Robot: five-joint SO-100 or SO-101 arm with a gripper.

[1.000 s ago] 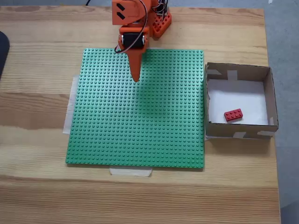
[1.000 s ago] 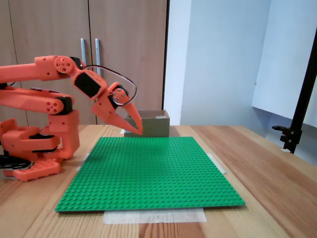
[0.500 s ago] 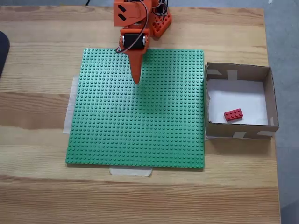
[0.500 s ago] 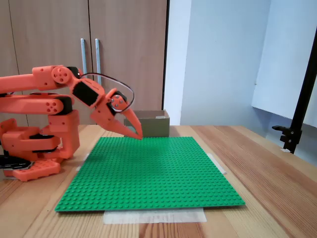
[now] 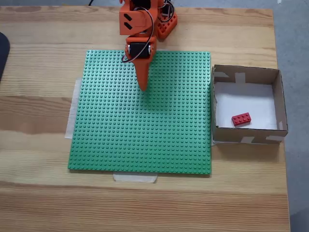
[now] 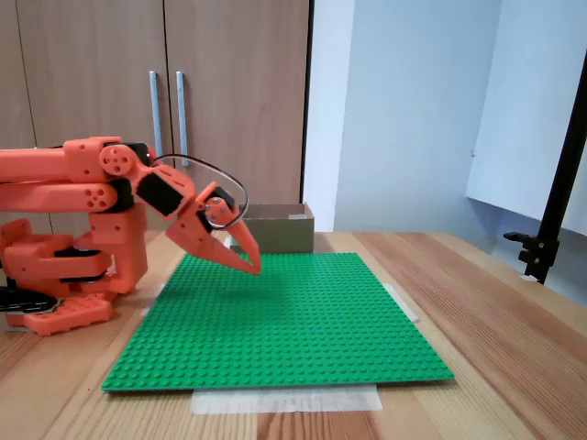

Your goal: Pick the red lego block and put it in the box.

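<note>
Lower now than a second ago, my gripper (image 6: 252, 268) has dipped close over the green baseplate (image 5: 140, 145), fingers pinched narrow, carrying nothing. I see the red lego block (image 5: 241, 119) lying inside the box (image 5: 246, 75).

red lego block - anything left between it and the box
Nothing visible. The red lego block already lies on the white floor inside the box. The gripper is shut and holds nothing, over the green baseplate, apart from the box.
</note>
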